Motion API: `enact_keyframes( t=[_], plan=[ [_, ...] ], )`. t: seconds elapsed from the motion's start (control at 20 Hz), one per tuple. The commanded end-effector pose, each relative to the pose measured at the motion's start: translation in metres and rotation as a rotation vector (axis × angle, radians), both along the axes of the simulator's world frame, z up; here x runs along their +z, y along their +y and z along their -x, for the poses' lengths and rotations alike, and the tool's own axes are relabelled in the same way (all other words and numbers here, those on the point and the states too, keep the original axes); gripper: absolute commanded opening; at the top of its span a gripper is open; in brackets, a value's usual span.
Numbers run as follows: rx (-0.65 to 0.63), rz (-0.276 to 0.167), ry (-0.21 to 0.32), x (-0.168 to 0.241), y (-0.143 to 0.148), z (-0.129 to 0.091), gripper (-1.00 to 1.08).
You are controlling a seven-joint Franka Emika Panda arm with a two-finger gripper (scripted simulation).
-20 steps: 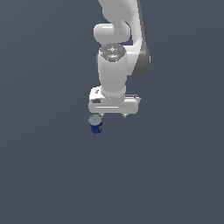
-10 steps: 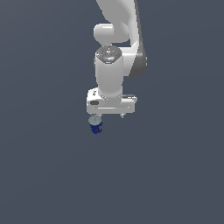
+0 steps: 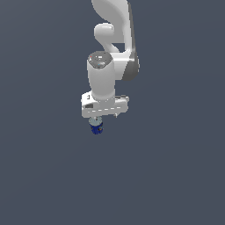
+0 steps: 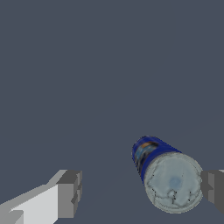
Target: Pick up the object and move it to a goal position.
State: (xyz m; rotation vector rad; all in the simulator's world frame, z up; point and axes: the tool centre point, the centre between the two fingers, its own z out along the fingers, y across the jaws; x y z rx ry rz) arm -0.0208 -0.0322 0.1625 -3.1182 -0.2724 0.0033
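Pointing straight down, the white arm (image 3: pixel 110 66) holds its tool (image 3: pixel 97 119) right over the little blue can (image 3: pixel 96 127). The can stands upright on the grey table (image 3: pixel 176 176), its pale silver top facing up. The tool's two fingers (image 4: pixel 68 193) are spread wide. The can sits between them, much closer to one finger and maybe touching it.
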Motion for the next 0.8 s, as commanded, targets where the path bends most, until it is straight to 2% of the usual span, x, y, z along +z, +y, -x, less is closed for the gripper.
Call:
enact_keyframes(
  t=[0.0, 0.75],
  plan=[
    [0.051, 0.002, -0.001, -0.006, -0.009, 0.003, 1.00],
    [0.299, 0.010, -0.005, -0.034, -0.052, 0.023, 1.00]
  ],
)
